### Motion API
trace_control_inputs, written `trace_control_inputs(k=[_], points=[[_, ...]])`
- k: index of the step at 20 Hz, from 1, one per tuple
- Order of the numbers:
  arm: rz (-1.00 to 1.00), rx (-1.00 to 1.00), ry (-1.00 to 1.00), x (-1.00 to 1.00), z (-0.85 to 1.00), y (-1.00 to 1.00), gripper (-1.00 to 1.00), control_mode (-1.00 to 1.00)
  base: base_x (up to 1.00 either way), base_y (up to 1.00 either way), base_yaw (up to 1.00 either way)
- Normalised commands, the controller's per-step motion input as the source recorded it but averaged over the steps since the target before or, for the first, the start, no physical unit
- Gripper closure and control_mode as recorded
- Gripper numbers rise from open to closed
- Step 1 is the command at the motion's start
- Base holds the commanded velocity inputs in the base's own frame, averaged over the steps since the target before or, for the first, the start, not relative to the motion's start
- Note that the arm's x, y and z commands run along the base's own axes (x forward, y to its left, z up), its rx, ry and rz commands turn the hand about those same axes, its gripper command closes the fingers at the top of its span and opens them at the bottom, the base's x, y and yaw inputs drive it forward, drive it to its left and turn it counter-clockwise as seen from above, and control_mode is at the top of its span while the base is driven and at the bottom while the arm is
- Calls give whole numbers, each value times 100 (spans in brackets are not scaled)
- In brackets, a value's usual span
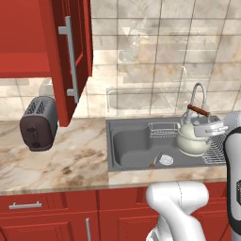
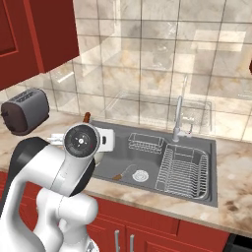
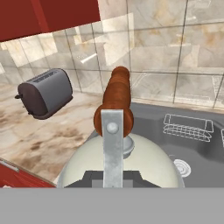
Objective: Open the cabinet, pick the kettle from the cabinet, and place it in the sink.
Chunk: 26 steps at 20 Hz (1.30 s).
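Kettle [image 1: 192,140] cream-white, handle bar reddish-brown; sink [image 1: 132,146] grey; cabinet [image 1: 66,52] red; worktop [image 1: 61,160] beige-brown marbled; toaster [image 1: 39,123] grey and dark brown.

Arm [image 2: 54,167] hides kettle [image 2: 101,140]

- We take the sink [image 1: 136,146] as our landmark, set into the counter [image 1: 61,160].
- The kettle [image 1: 193,139] hangs above its right part, beside the dish rack [image 1: 216,148].
- The faucet [image 2: 178,118] stands behind it.
- The toaster [image 1: 39,123] sits well left.
- The cabinet [image 1: 66,52] hangs up left, door open.
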Motion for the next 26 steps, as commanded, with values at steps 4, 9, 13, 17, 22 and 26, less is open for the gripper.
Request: trace_control_inputs(k=[4,9,13,17,22,26], points=[[0,0,0,0,0,0,100,100,0,-4,-3],[0,0,0,0,0,0,100,100,0,0,0],[0,0,0,0,0,0,100,100,0,0,0],[0,0,0,0,0,0,100,100,0,0,0],[0,0,0,0,0,0,100,-100,0,0,0],[0,0,0,0,0,0,100,-100,0,0,0]])
